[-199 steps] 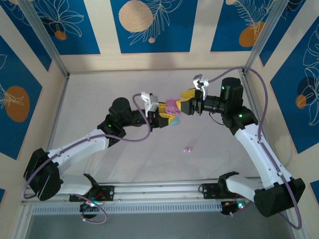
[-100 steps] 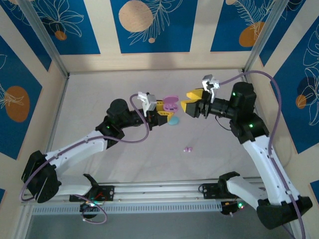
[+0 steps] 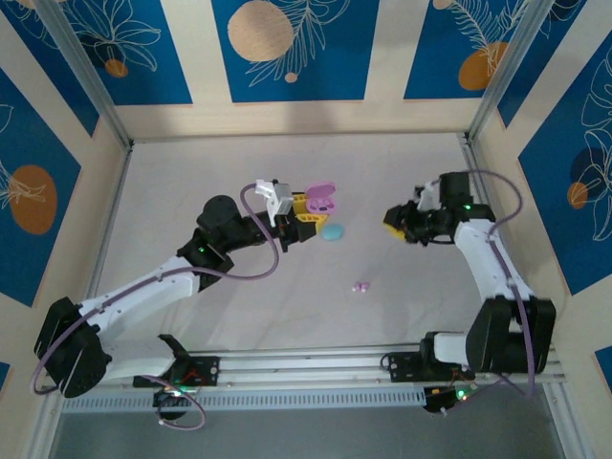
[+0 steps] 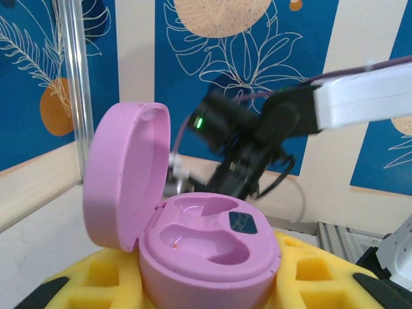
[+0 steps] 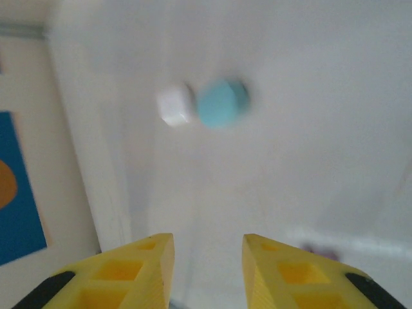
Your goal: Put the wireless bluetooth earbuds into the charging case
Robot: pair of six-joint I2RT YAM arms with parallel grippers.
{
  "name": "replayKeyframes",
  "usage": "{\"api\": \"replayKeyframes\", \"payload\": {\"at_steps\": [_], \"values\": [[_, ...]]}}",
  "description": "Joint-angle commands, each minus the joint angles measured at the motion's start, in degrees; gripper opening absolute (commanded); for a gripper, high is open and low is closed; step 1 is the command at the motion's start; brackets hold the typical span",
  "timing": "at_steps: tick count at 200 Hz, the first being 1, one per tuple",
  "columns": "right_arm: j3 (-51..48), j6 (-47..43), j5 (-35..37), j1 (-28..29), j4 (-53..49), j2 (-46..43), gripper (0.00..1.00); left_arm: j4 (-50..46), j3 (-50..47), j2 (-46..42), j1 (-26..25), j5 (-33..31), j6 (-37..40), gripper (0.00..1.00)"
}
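The two pink buds lie side by side on the table [image 3: 191, 182], out in the open, a little right of the middle. They are too small to tell which way they point.

The right gripper [image 3: 394, 222] is the closer tool. From that gripper, the buds lie nearer to the arm bases and a bit to the left. The gap between gripper and buds is bare table. In the right wrist view, the right gripper [image 5: 208, 257] has its yellow fingers a little way apart, and nothing is between them.

The left gripper [image 3: 304, 208] is farther from the buds, up and to the left of it. It is busy, because it is closed around the pink case [image 3: 322, 200] and holds it up off the table. In the left wrist view, the pink case [image 4: 206, 251] has its lid tipped back. Its two hollows look empty.

The teal case [image 3: 332, 231] sits on the table just under the pink case, between the left gripper and the buds.

I think the right gripper should go for one of the buds. It must come down, toward the near side and slightly left.
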Motion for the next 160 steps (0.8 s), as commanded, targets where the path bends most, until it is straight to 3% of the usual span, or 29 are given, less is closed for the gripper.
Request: {"api": "replayKeyframes", "payload": {"at_steps": [1,81,112,160], "values": [[-1.53,0.8,1.64,4.51,-6.94,1.93,0.34,1.72,-0.48,-1.27,-0.67,-0.78,0.58,0.29],[-4.56,3.21,11.41,17.02,-5.15,9.28,0.28,1.55,-0.54,-1.04,-0.8,-1.21,0.52,0.29],[-5.7,3.66,15.82,16.86,-4.25,10.12,0.29,1.14,-0.48,-1.34,-0.81,-1.33,0.57,0.29],[-7.41,3.55,13.77,15.63,-2.6,12.73,0.33,0.65,-0.74,-1.62,-0.79,-1.38,0.75,0.29]]}}
